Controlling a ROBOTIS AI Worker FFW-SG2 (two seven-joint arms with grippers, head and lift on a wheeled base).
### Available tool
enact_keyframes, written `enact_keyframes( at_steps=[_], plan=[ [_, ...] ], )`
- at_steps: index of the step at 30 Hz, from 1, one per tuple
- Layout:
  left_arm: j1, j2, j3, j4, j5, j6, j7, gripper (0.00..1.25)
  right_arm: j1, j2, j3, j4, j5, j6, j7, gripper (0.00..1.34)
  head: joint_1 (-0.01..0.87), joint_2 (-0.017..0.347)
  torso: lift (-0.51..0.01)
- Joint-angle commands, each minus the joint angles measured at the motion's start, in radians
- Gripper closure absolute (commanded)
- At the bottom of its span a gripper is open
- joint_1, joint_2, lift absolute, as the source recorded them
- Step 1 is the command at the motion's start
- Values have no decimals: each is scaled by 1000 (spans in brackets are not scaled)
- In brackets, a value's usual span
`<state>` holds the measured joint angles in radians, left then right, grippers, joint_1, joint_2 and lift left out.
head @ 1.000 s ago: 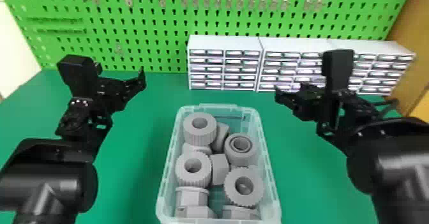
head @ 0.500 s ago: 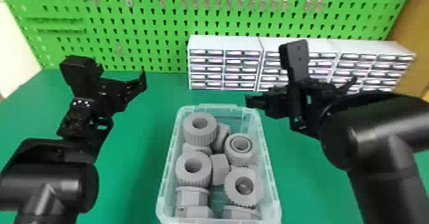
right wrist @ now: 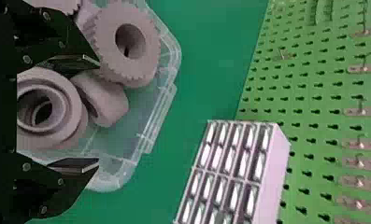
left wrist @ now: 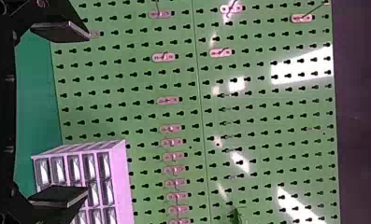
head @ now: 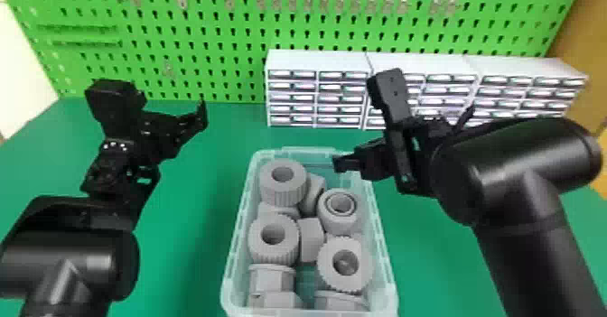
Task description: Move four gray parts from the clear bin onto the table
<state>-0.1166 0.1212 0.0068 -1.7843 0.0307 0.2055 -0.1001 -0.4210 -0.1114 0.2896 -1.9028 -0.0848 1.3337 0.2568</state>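
right end effector [head: 402, 136] shifted leftward, lower in view, now by the clear bin's [head: 383, 248] far right corner

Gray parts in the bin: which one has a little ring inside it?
The smooth round part, in the bin's right half, toward the far end; the ridged ones show no inner ring.

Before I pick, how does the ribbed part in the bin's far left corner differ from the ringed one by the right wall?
The ribbed part has fine ridges around its side; the ringed part is smooth-sided.

The ribbed part's top is a broad flat face around a plain hole, while the ringed part's opening shows nested rings.

Both are gray, round and holed, openings facing up in the clear bin.
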Motion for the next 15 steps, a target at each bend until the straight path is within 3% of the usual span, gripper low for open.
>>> enact_keyframes(
  at_steps=[1, 15],
  plan=[
    [-1, 0, 1, 2, 0, 0, -1, 125, -18, -4, 31, 22, -1, 21, 12, 513, 678, 34, -50],
    [-1, 0, 1, 5, 2, 0, 0, 124, -27, -2, 49, 31, 13, 38, 13, 510, 678, 34, -50]
  ],
)
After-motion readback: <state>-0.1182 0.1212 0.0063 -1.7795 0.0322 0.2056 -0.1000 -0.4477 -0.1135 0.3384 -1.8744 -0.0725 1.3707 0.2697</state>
